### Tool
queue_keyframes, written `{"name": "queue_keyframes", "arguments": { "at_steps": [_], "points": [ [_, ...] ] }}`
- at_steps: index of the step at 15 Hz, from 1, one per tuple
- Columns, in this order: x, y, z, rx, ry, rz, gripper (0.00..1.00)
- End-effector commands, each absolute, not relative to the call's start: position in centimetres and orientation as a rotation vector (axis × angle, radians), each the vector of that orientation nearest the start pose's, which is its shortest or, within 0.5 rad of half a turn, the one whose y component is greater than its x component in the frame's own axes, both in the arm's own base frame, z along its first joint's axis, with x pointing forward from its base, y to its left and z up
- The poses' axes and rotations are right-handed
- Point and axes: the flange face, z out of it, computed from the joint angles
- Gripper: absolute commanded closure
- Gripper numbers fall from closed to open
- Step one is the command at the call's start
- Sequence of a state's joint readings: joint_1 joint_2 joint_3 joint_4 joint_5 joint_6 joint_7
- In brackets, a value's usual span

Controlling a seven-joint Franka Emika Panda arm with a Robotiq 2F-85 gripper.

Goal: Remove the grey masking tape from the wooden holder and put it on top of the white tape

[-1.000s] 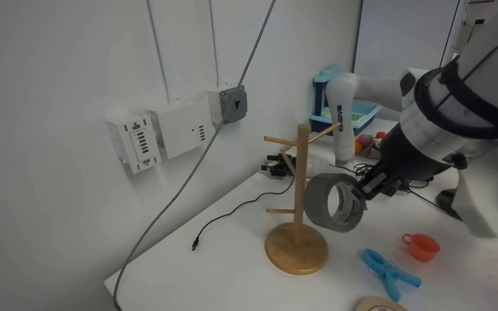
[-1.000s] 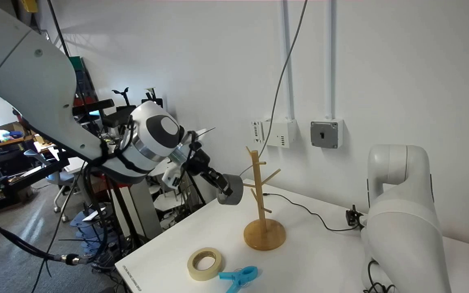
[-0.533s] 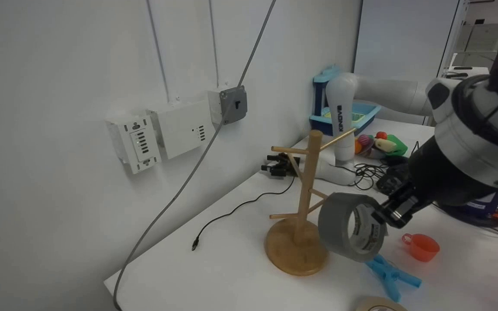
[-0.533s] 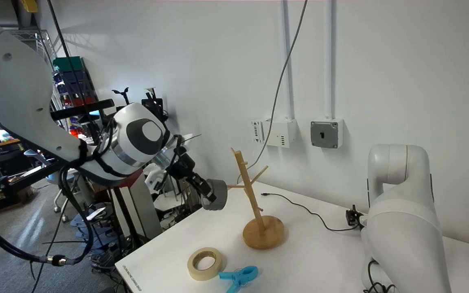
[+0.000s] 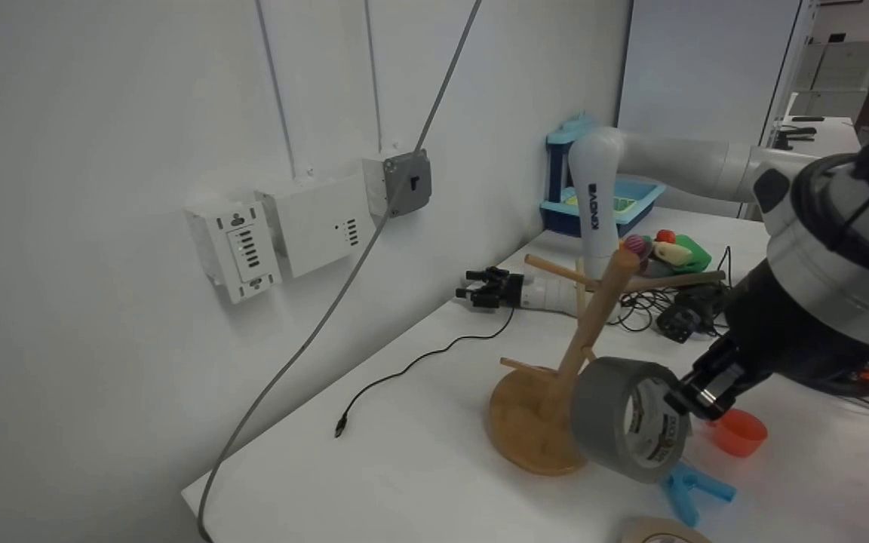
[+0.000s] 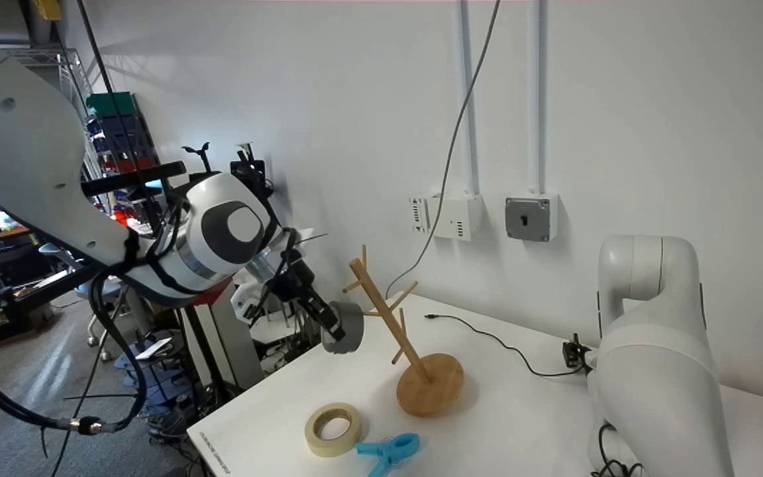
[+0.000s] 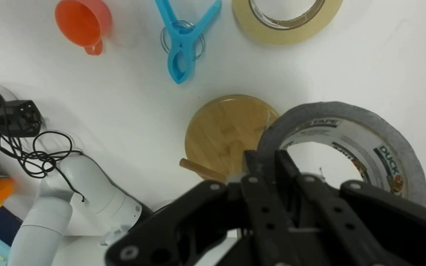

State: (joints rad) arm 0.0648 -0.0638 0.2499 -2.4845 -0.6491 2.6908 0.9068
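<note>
My gripper (image 7: 264,160) is shut on the wall of the grey duct tape (image 7: 368,129), one finger inside the ring and one outside. In both exterior views the grey roll (image 5: 615,415) hangs in the air beside the wooden holder (image 6: 388,311). The holder leans strongly toward the gripper, its disc base (image 6: 431,384) tipped up on one side. One peg points at the grey roll; whether it still reaches inside the ring is hidden. The white tape, a pale cream roll (image 6: 333,430), lies flat on the table, partly cut off in the wrist view.
A blue clamp (image 7: 181,44) lies close to the white tape, with an orange-red cup (image 7: 81,22) beyond it. Another white arm (image 6: 660,371) stands on the table. A black cable (image 6: 507,344) runs along the wall side.
Gripper and grey roll have moved lower and away from the holder's base. The holder, upright a second ago, has tilted over after them, and its base has tipped.
</note>
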Motion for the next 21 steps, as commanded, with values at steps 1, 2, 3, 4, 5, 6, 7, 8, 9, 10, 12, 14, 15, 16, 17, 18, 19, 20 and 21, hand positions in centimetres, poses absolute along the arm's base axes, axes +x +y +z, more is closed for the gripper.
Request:
{"name": "queue_keyframes", "arguments": {
  "at_steps": [1,2,3,4,5,6,7,8,9,10,12,14,15,16,17,18,19,20,21],
  "points": [
    [45.7,16.0,34.4,-3.232,0.103,-0.699,0.96],
    [45.9,15.9,34.6,-3.233,0.105,-0.706,0.96],
    [46.1,15.7,34.7,-3.233,0.112,-0.716,0.96],
    [46.1,15.6,35.1,-3.233,0.125,-0.739,0.96],
    [46.2,15.5,35.3,-3.233,0.136,-0.755,0.96],
    [46.4,15.3,35.7,-3.232,0.145,-0.774,0.96],
    [46.6,15.2,35.9,-3.229,0.149,-0.784,0.96],
    [46.8,15.2,36.3,-3.228,0.153,-0.801,0.96],
    [47.0,15.1,36.5,-3.225,0.155,-0.810,0.96],
    [47.2,15.1,36.7,-3.222,0.158,-0.816,0.96],
    [47.3,15.0,36.9,-3.218,0.161,-0.820,0.96],
    [47.3,14.9,36.9,-3.215,0.163,-0.816,0.96],
    [47.3,14.9,36.9,-3.214,0.165,-0.814,0.96],
    [47.2,14.8,36.9,-3.211,0.163,-0.810,0.96],
    [47.1,14.9,36.8,-3.211,0.162,-0.807,0.96],
    [46.9,15.0,36.8,-3.213,0.153,-0.794,0.96],
    [46.5,15.2,36.5,-3.217,0.143,-0.754,0.96],
    [46.0,15.5,36.0,-3.222,0.126,-0.701,0.96],
    [45.6,15.7,35.7,-3.239,0.120,-0.661,0.96]
  ]
}}
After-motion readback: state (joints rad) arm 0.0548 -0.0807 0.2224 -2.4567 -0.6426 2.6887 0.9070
